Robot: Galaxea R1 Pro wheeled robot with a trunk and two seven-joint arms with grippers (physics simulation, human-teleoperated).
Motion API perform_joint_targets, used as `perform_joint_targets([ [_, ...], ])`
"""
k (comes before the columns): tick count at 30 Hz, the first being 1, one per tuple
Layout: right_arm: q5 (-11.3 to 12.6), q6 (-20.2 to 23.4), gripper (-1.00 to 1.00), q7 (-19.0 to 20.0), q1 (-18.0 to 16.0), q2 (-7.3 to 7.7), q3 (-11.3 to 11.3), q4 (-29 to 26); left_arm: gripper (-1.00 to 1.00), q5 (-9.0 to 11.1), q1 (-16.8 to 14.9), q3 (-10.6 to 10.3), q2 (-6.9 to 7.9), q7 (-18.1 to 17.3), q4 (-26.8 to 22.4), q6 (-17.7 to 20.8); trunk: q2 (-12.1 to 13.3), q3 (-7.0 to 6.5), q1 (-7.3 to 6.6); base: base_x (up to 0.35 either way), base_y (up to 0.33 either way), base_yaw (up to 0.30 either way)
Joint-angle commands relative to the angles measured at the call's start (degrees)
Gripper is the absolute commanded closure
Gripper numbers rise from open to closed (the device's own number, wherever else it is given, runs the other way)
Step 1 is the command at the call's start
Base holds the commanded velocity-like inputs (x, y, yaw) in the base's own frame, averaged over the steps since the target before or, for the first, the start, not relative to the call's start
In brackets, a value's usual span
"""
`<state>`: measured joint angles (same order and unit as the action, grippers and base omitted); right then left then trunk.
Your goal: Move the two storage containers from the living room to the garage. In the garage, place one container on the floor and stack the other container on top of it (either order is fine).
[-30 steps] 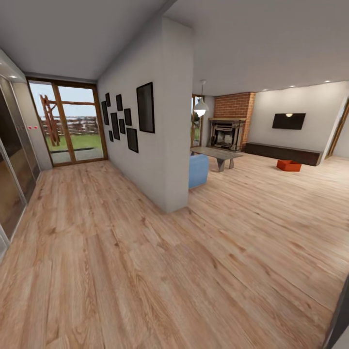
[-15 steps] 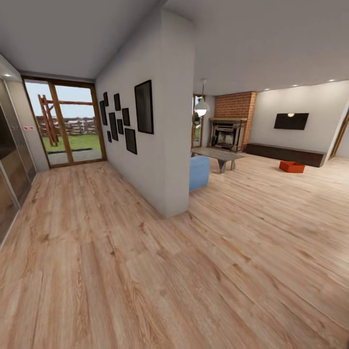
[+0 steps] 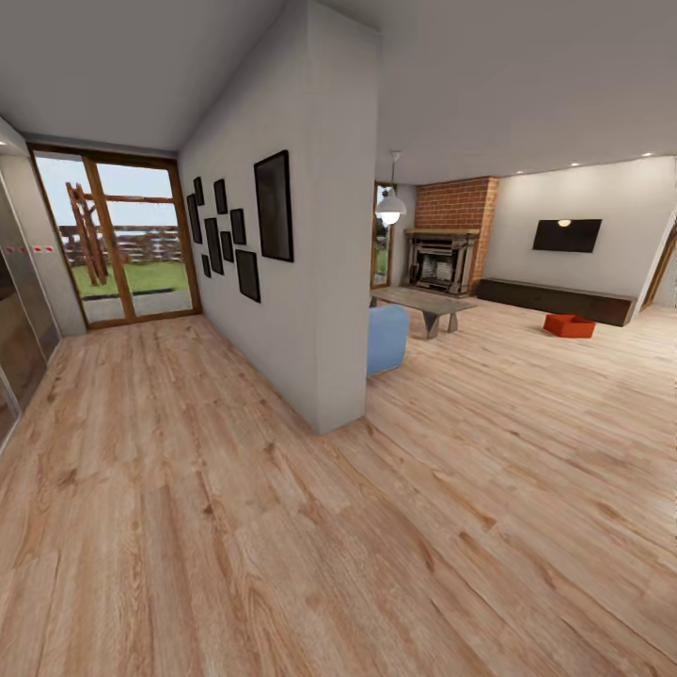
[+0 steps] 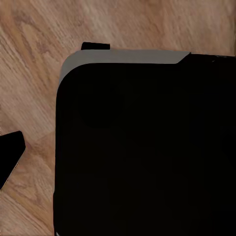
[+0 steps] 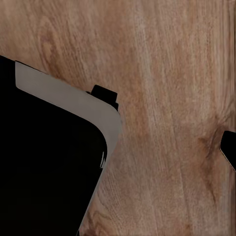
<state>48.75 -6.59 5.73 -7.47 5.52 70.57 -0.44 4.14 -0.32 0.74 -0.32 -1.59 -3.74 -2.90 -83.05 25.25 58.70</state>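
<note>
One orange-red storage container (image 3: 569, 325) sits on the light wood floor at the far right of the living room, in front of the long dark bench (image 3: 555, 299). It is far from me. In the left wrist view my left gripper (image 4: 118, 162) hangs over the robot's black base (image 4: 147, 147), with one dark fingertip (image 4: 10, 157) at the picture's edge and nothing held. The right wrist view shows my right gripper (image 5: 118, 152) above wood planks, one fingertip (image 5: 228, 147) at the edge, also empty. The garage is out of view.
A white partition wall (image 3: 320, 282) hung with black frames stands in the middle, splitting a hallway with glass doors (image 3: 122, 240) from the living room. Behind its end are a blue sofa (image 3: 386, 338) and a low table (image 3: 423, 303). A brick fireplace (image 3: 442, 259) and TV (image 3: 566, 235) stand beyond.
The whole head view has shifted: the camera has moved forward, the partition wall looks larger and the glass doors sit further left. The container stays put.
</note>
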Motion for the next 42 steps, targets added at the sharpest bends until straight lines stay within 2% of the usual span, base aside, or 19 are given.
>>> perform_joint_targets([
  [1,0.6,-0.1,-1.00,0.2,0.0,0.02,0.4,0.0,-1.00,0.4,0.0,0.1,-0.01,-0.2,0.0,-0.2,0.0,0.06,0.03,0.318,0.000,-0.161],
  [9,0.5,-0.1,-1.00,0.2,0.0,0.02,0.3,0.0,-1.00,0.4,0.0,0.1,0.02,-0.2,0.0,-0.2,0.0,0.06,0.03,0.318,0.000,-0.205],
  [18,0.5,-0.1,-1.00,0.2,0.0,0.02,0.2,0.0,-1.00,0.4,0.0,0.1,0.03,-0.2,0.0,-0.2,0.0,0.06,0.03,0.317,0.000,-0.065],
  [38,0.5,-0.1,-1.00,0.2,-0.1,0.02,0.2,0.0,-1.00,0.4,0.0,0.1,0.01,-0.2,0.0,-0.2,0.0,0.06,0.03,0.317,0.000,-0.240],
  [42,0.5,-0.1,-1.00,0.2,-0.1,0.09,0.1,0.0,-1.00,0.4,0.0,0.1,0.03,-0.2,0.0,-0.2,0.0,0.06,0.03,0.317,0.000,-0.078],
])
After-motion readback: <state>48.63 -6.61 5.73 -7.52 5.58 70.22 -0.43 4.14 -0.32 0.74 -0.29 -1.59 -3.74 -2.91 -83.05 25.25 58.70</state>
